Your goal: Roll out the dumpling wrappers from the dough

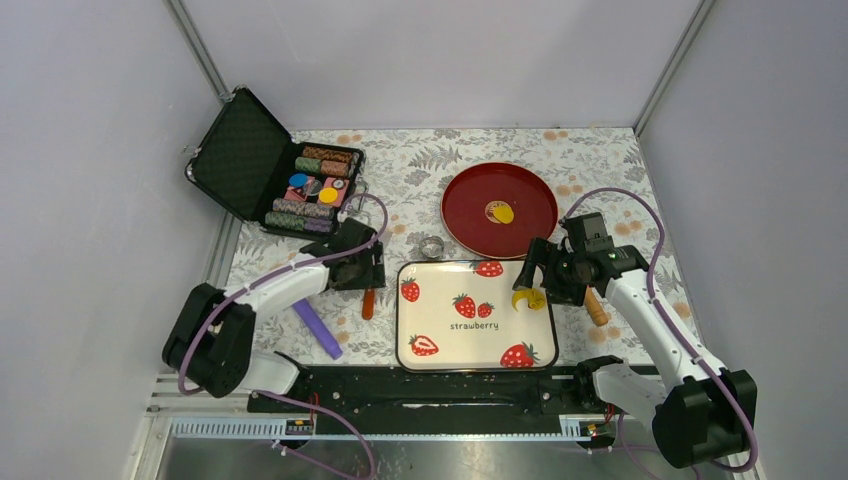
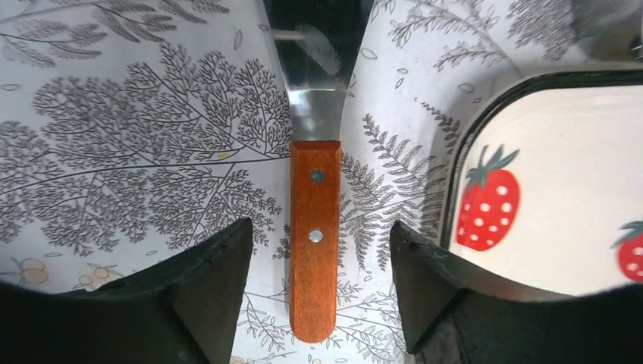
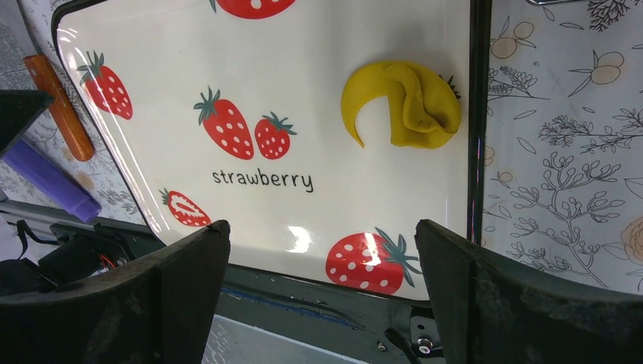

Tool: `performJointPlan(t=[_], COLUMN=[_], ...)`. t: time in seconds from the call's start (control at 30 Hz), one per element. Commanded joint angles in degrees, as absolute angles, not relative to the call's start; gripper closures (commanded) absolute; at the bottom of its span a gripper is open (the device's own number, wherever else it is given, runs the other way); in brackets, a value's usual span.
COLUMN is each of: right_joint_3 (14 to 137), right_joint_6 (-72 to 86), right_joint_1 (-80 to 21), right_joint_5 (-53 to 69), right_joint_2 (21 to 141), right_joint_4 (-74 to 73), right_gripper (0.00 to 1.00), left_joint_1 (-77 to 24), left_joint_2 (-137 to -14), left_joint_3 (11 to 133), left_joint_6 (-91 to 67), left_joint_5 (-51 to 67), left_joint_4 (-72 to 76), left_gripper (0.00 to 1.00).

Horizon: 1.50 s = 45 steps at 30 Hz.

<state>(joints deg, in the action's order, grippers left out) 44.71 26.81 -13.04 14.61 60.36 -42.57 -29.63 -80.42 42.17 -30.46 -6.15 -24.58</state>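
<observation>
While the left gripper is hanging open astride the wooden-handled spatula and the right gripper is gaping wide above the strawberry tray, the dough is lying crumpled at the tray's three o'clock rim, where rolling could be squeezing it over the edge.

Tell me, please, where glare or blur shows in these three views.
Right wrist: glare spots on the strawberry tray, dough sharp. Left wrist: the spatula blade mirrors dark shapes, blurred at the top. Top external: even light, soft shadows.
</observation>
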Motion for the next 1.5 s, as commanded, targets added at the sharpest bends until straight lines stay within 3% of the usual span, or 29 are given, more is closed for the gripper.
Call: performJointPlan(t=[0.0,0.07,0.23,0.43,0.73,0.9,1.13,1.47], right_joint_3=[45.11,45.15,45.11,45.26,43.88,39.76,28.22,19.50], right_joint_6=[26.67,26.57,25.91,24.50,20.81,17.24,10.82,6.97], right_joint_1=[-13.36,-13.36,-13.36,-13.38,-13.36,-13.36,-13.36,-13.27], right_joint_5=[14.28,14.02,13.32,11.10,3.75,0.52,-8.89,-23.61], right_joint_2=[59.09,58.97,58.57,57.28,50.53,46.03,40.84,47.71], right_joint_4=[-43.37,-43.41,-43.26,-43.36,-38.61,-29.07,-6.22,10.13], right_gripper=[0.00,0.01,0.00,0.01,0.01,0.01,0.00,0.00], left_joint_1=[-27.13,-25.08,-20.73,-19.38,-19.40,-19.41,-19.29,-16.34], left_joint_2=[-72.84,-68.55,-53.85,-37.24,-24.26,-26.66,-40.06,-50.55], left_joint_3=[42.78,40.90,35.80,28.77,21.82,21.68,23.63,20.29], left_joint_6=[-32.19,-33.13,-35.21,-32.18,-14.98,-13.07,-10.75,-7.18], left_joint_5=[-3.16,-1.05,1.49,-7.88,-21.46,-25.71,-23.91,-25.10], left_joint_4=[-21.95,-19.06,-10.68,-2.38,-0.94,-0.95,3.64,17.91], left_gripper=[0.32,0.23,0.15,0.02,0.01,0.01,0.01,0.01])
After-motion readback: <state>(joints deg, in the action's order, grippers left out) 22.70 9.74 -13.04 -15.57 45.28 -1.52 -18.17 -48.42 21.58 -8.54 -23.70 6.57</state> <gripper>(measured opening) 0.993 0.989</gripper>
